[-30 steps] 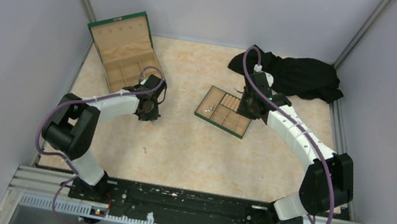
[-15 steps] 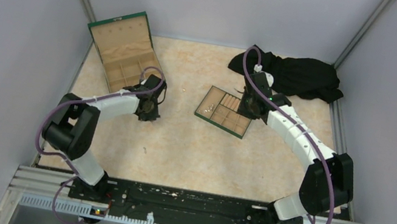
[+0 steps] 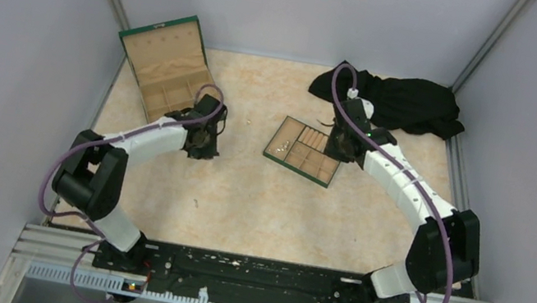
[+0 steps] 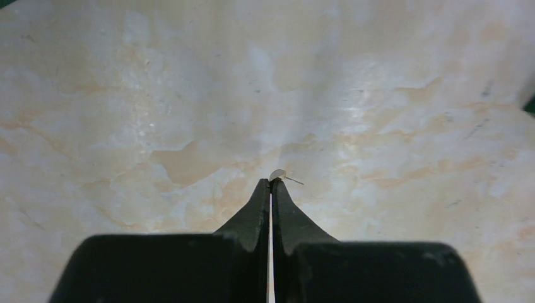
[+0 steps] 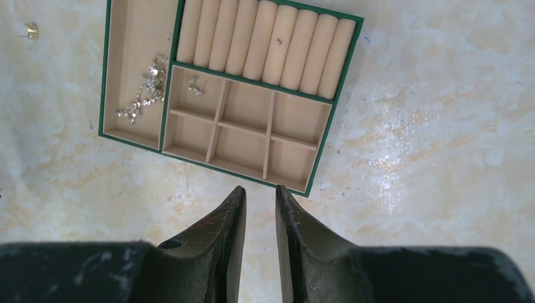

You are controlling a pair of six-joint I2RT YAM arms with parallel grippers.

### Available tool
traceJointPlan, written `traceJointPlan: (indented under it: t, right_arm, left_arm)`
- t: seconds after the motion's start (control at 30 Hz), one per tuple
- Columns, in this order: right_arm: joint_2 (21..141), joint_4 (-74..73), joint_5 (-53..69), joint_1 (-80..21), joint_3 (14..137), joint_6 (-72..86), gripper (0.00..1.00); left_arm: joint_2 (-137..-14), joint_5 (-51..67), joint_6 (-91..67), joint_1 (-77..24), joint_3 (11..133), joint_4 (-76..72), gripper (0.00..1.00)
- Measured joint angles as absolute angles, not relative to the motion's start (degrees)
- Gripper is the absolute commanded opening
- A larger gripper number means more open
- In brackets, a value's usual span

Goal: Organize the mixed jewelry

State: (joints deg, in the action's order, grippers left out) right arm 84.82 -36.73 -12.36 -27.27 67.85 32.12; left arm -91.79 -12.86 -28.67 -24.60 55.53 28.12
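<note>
My left gripper (image 4: 271, 182) is shut, pinching a tiny pale stud (image 4: 277, 175) of the mixed jewelry at its very tips; a thin pin sticks out to the right, just above the marbled tabletop. In the top view that gripper (image 3: 204, 140) hangs beside the open wooden box (image 3: 167, 67). My right gripper (image 5: 260, 192) is open, empty, hovering over the near edge of the tan tray (image 5: 327, 136). A heap of silvery chains (image 5: 145, 91) lies in the tray's long left compartment. One small piece (image 5: 194, 85) rests in the adjoining square. A gold piece (image 5: 30, 29) lies loose on the table.
The row of padded rolls (image 5: 265, 41) fills the tray's far section, a dark speck on one. A black cloth (image 3: 407, 101) is bunched at the back right. A tiny loose piece (image 3: 248, 121) lies between box and tray (image 3: 299, 155). Grey walls close in both sides.
The left gripper has closed fully on the stud, and its arm has shifted slightly away from the base. The right arm has barely moved.
</note>
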Motion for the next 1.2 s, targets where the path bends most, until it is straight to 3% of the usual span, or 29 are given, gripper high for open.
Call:
traceJointPlan:
  t: [0.27,0.53,0.87,1.2]
  right_arm:
    - [79.46,-37.47,-11.77,-17.93,65.12,31.81,0.25]
    - [73.36,-39.4,-11.09,-7.64,63.26,29.5,0.25]
    - [71.05,-41.34,-10.68,-6.79,61.73,28.03,0.25]
    - [71.0,-41.67,-10.5,-6.59,61.12,27.99,0.25]
  left_arm:
    - [-92.71,-11.03,-27.7,-32.69,65.34,30.37,0.0]
    - [-103.77,-9.37,-26.83,-42.76,80.93,31.07,0.0]
    - [-117.23,-6.5,-25.21,-47.46,94.67,31.79,0.0]
    - [-122.65,-2.48,-23.75,-47.55,99.59,31.7,0.0]
